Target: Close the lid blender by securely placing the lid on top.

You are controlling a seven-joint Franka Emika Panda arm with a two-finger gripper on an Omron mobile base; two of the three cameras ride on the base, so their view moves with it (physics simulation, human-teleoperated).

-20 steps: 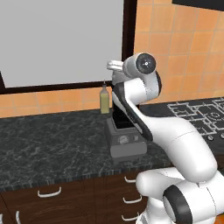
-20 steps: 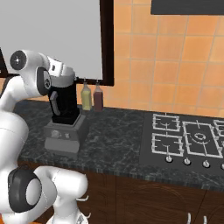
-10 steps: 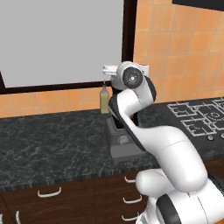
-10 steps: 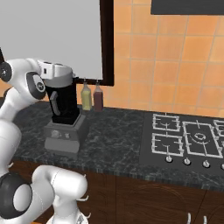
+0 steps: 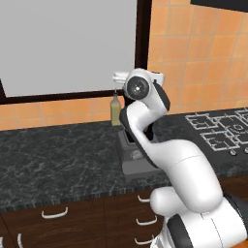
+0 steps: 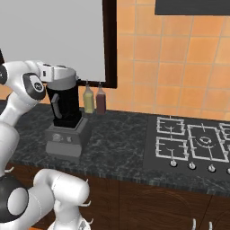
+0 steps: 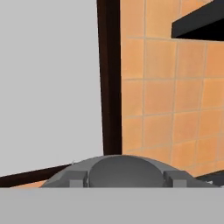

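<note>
The blender [image 6: 66, 133] stands on the dark counter, a boxy grey base under a tall black jar [image 6: 67, 104]. In the left base view my arm covers the jar and leaves the blender base [image 5: 134, 162] showing. My gripper [image 6: 68, 77] sits right over the jar's top, pointing level toward the wall. In the hand view the lid [image 7: 122, 168] shows as a round grey dome low down, between the two fingertips [image 7: 173, 176]. The gripper [image 7: 124, 180] is shut on the lid. Whether the lid rests on the jar rim I cannot tell.
Two bottles, one yellowish [image 6: 88, 100] and one dark red [image 6: 100, 100], stand against the wall just right of the blender. A hob [image 6: 193, 143] lies at the right of the counter. A dark window frame [image 6: 110, 42] rises behind the blender.
The arm's upper links have swung left and closer over the blender. The hand with the lid has stayed over the jar's top.
</note>
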